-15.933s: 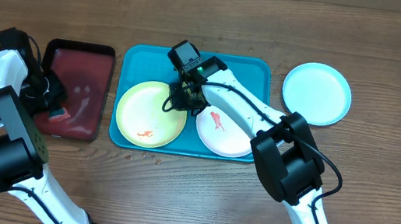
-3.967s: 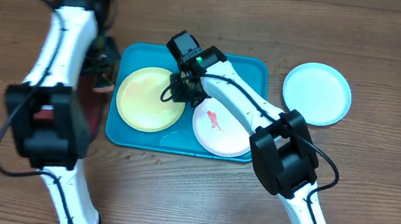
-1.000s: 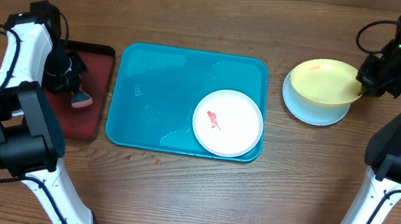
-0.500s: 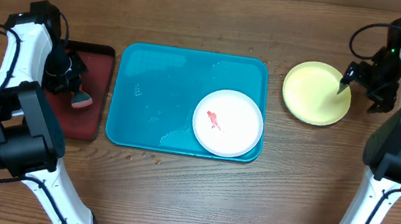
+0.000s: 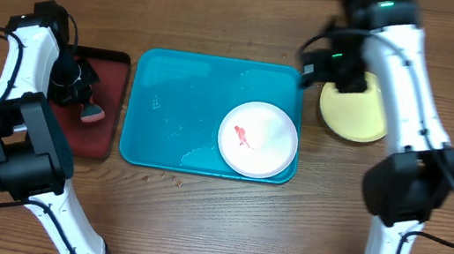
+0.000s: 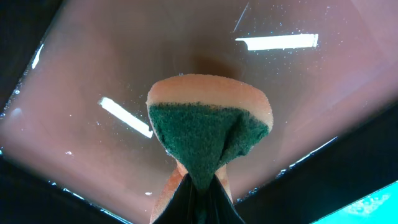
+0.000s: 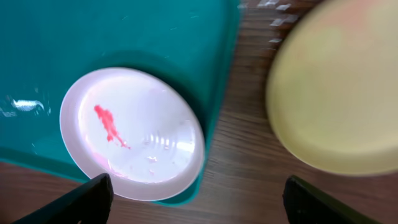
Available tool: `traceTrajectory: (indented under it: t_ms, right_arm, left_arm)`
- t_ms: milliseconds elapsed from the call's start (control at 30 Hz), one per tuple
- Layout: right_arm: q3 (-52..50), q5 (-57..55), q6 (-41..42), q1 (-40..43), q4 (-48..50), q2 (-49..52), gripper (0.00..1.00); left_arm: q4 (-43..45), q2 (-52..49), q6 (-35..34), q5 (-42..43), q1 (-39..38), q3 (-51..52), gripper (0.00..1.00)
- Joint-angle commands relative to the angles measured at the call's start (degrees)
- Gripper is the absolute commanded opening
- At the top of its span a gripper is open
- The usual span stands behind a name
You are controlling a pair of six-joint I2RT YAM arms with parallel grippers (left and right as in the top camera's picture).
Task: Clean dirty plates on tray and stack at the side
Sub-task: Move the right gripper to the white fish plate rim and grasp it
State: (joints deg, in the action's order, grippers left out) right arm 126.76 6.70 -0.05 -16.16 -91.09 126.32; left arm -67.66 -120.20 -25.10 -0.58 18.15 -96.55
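The right gripper (image 7: 200, 202) is hanging with its jaws spread wide and is gripping nothing; its dark fingertips (image 7: 87, 198) are showing at the two lower corners of the wrist view. It is hovering over the right edge of the tray (image 5: 178, 93). The white plate (image 5: 258, 139) is lying inside the tray, in its near right corner, and is carrying a small red smear. The yellow-green plate (image 5: 354, 120) is sitting on the table just right of the tray, partly hidden under the right arm.

The left gripper (image 6: 199, 200) is pinching a sponge (image 6: 208, 130), jaws narrowed onto it, its green scouring face toward the camera. It is hanging over the dark red tray (image 5: 110, 71), which is lying just left of the tray. Whether the sponge is touching that surface I cannot tell.
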Motion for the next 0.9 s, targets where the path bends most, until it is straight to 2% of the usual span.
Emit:
traceTrajectory:
  t_ms: [0, 133, 200, 267, 367, 500, 633, 733, 867]
  right_arm:
    - [-6.73, -7.41, -4.7, -4.94, 2.64, -0.09, 0.89]
    - [-13.81, -8.68, -4.74, -7.89, 8.13, -0.09, 0.89]
    - [-18.49, -8.57, -4.72, -8.24, 11.58, -0.09, 0.79]
    - [-23.32, -8.57, -4.72, -8.22, 15.21, -0.09, 0.77]
    - [-25.09, -8.48, -4.7, -8.22, 16.92, -0.09, 0.75]
    - [-26.21, -6.62, -4.68, -8.22, 18.49, -0.09, 0.63]
    - [-26.84, -6.62, -4.5, -8.22, 19.12, -0.09, 0.61]
    - [-27.74, -6.62, -4.48, -8.22, 19.67, -0.07, 0.54]
    - [-28.89, -6.14, -4.07, -8.22, 20.17, 0.02, 0.49]
  left_arm:
    - [0.02, 1.44, 0.68, 0.66, 0.52, 0.5, 0.04]
    - [0.07, 1.44, 0.68, 0.66, 0.52, 0.5, 0.04]
    - [0.04, 1.44, 0.66, 0.66, 0.52, 0.5, 0.04]
    - [0.2, 1.44, 0.66, 0.68, 0.52, 0.5, 0.04]
    - [0.22, 1.44, 0.66, 0.66, 0.52, 0.5, 0.04]
    - [0.22, 1.44, 0.68, 0.66, 0.52, 0.5, 0.04]
    - [0.24, 1.44, 0.66, 0.66, 0.52, 0.5, 0.04]
    - [0.31, 1.44, 0.66, 0.66, 0.52, 0.5, 0.04]
    - [0.46, 1.44, 0.66, 0.66, 0.52, 0.5, 0.04]
